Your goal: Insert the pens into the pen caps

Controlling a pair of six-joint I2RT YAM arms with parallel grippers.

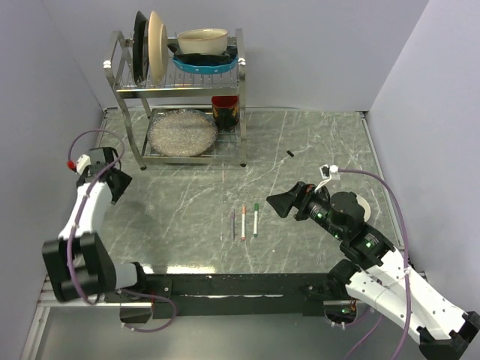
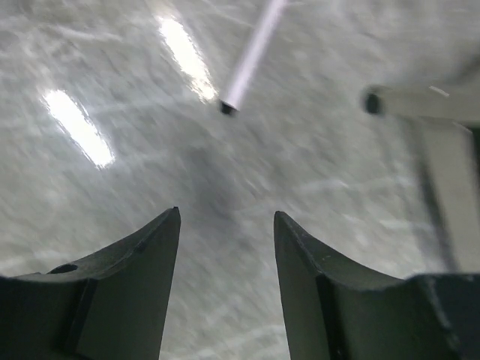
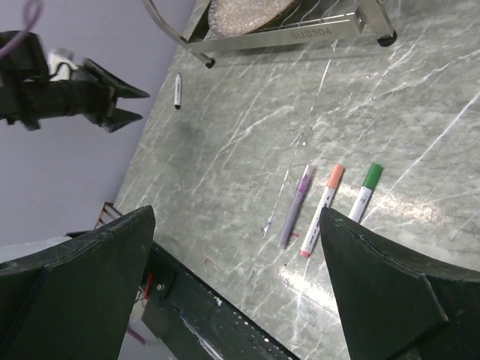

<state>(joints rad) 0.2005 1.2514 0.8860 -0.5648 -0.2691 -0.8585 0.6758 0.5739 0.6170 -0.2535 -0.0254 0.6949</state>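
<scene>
Both grippers are empty right now, the right wide open and the left about half open, neither touching anything. Left gripper (image 2: pixel 226 214) hangs over bare table (image 1: pixel 180 202) at the left of the top view. A black-tipped pen (image 2: pixel 251 56) lies just ahead of it, toward the top of its wrist view. The same pen shows at the upper left of the right wrist view, near the foot of the rack (image 3: pixel 300 34). Right gripper (image 1: pixel 279 204) sits right of centre in the top view, aimed at three pens lying side by side mid-table: purple pen (image 3: pixel 295 206), orange pen (image 3: pixel 324 196) and green pen (image 3: pixel 365 189). They're close together but not touching, as far as I can see.

Progress-wise, my read: the green and orange ones look like they've got coloured caps on their upper ends, so those two may be done. The purple one is too small to call. The black-tipped pen looks like the one that remains. There's a small black bit (image 1: pixel 289 153) on its own above the right gripper in the top view, well apart from that pen. I'd guess it's the cap, can't be sure though. If so, pen and cap need grabbing and bringing together, and nothing's been picked up for that yet.
</scene>
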